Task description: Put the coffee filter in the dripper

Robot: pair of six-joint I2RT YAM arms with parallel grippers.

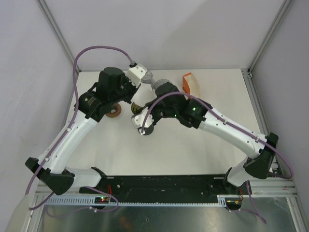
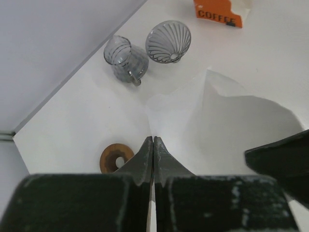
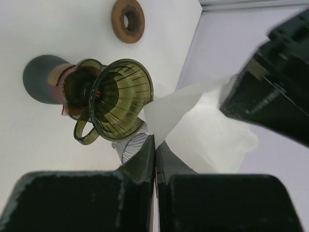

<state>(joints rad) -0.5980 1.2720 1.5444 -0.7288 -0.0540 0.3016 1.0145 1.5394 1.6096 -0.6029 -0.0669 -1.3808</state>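
Pinching opposite corners of the white paper coffee filter (image 2: 227, 121), the left gripper (image 2: 153, 145) and right gripper (image 3: 154, 140) both hold it clamped above the worktop's middle, with the olive-tinted dripper (image 3: 120, 96) just beyond the right gripper's tips, nearer that arm.

Left claw (image 2: 153, 143) and right claw (image 3: 155, 143), both closed.

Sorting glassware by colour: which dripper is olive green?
The dripper in the right wrist view; the other dripper, near the orange coffee box, is grey.
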